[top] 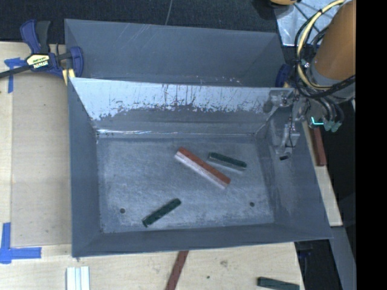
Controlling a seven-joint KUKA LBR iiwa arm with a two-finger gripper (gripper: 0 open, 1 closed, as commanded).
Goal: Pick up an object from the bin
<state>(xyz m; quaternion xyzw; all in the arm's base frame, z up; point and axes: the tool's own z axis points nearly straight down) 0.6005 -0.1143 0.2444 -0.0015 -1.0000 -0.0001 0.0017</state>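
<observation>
In the grey metal bin (84,180), a dark green stick (162,212) lies at 7 o'clock and a red-brown-and-white bar (202,168) at centre, with a second green stick (227,161) just beside it. The jaws of the robot arm (336,38) hang at 3 o'clock over the sloping wall; released or clenched, I cannot tell.

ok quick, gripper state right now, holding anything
Gripper: open or closed cannot be told; it hangs by the bin's right wall, apart from the reddish-brown stick.

Grey bin (133,174) holds a red bar (202,167), dark stick (227,161), second stick (161,212)
</observation>
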